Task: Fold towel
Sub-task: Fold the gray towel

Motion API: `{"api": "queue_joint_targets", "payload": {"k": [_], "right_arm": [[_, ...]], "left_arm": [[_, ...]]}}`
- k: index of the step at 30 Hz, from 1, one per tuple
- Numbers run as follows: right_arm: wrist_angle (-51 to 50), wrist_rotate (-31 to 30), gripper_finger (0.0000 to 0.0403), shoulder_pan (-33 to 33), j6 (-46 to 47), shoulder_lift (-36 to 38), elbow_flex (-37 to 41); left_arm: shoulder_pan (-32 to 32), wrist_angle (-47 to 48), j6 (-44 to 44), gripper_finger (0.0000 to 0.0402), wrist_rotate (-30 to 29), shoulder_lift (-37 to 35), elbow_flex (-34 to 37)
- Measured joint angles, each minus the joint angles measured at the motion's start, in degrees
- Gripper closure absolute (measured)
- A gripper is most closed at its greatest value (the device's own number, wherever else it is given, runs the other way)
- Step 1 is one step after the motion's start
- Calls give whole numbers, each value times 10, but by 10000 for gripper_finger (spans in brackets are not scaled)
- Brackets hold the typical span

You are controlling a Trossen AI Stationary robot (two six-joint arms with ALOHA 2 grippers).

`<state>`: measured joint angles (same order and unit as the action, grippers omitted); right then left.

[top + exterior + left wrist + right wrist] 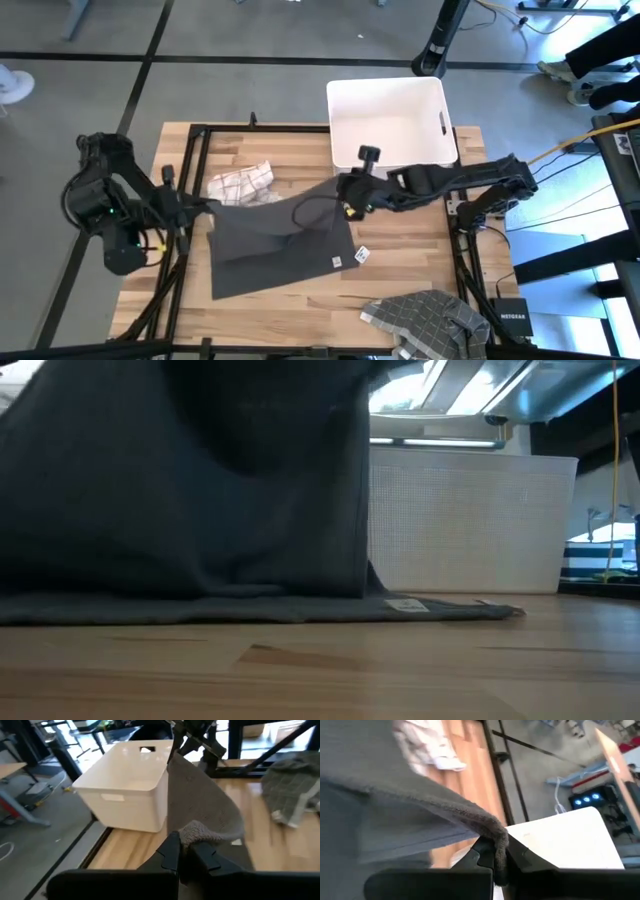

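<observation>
The table (300, 300) is taken as the landmark. A dark grey towel (270, 235) is spread over the table's middle, with its far edge lifted off the wood and stretched between both grippers; the near part lies flat, a small label at its near right corner. In the low view the lifted cloth is seen hanging as a curtain, its hem resting on the wood. A white bin (390, 120) is stood at the table's far edge, right of middle. A grey checked cloth (430, 318) is bunched at the near right corner, and a white checked cloth (243, 183) lies at the far left, just beyond the towel. The left gripper (205, 208) is pressed together on the towel's left corner at the table's left side. The right gripper (345, 192) is pinched on the towel's right corner, above the table's middle, just before the bin.
</observation>
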<state>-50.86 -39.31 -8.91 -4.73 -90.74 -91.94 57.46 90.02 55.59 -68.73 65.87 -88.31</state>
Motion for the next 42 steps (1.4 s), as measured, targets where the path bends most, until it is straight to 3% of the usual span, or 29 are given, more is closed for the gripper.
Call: {"api": "queue_joint_targets", "payload": {"k": [4,11,13,16,20,24,30,35,42], "right_arm": [[86,-1,393,53,-54,0,22],[339,-16,393,126,-263,0,24],[424,-9,393,138,-311,0,24],[464,20,393,146,-326,1,23],[370,39,393,145,-294,1,23],[226,80,393,142,-203,0,23],[54,182,393,142,-75,0,25],[35,258,393,127,-25,-1,70],[48,269,393,78,14,0,146]], "left_arm": [[-34,0,-41,396,-26,-17,20],[-91,-7,-261,396,-210,-47,18],[-108,-9,-323,396,-212,-56,7],[-124,-13,-332,396,-212,-71,6],[-125,-9,-299,396,-115,-75,7],[-125,-8,-235,396,-15,-68,16],[-123,-8,-88,396,133,-65,71],[-109,-14,33,396,209,-64,138],[-69,-127,85,396,288,-64,227]]}}
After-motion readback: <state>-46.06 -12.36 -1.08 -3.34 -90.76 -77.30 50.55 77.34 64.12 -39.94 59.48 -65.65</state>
